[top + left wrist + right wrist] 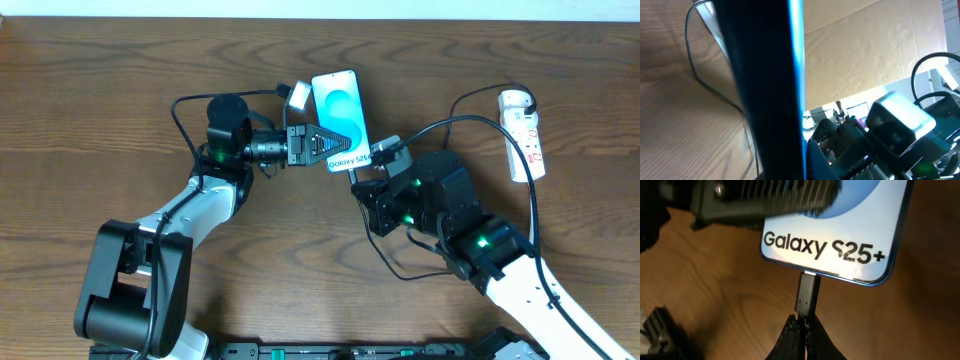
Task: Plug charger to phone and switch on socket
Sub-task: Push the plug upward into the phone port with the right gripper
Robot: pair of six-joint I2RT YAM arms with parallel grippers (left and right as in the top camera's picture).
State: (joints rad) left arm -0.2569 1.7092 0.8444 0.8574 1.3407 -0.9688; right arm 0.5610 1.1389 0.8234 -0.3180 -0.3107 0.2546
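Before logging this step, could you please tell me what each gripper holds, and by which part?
The left gripper clamps the phone across its lower half; the right gripper pinches the charger's plug by its rear end.

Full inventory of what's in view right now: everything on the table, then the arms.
phone: one, black frame with a blue-teal screen reading Galaxy S25+, centre of the overhead view
charger: one, black plug on a thin black cable, its tip at the port in the phone's bottom edge
socket: one, white strip with red marks, far right, apart from both arms
small white block: one, white, by the phone's upper left corner; I cannot tell what it is
table: one, brown wood, under everything
left gripper: one, black, shut on the phone
right gripper: one, black, shut on the charger just behind its plug
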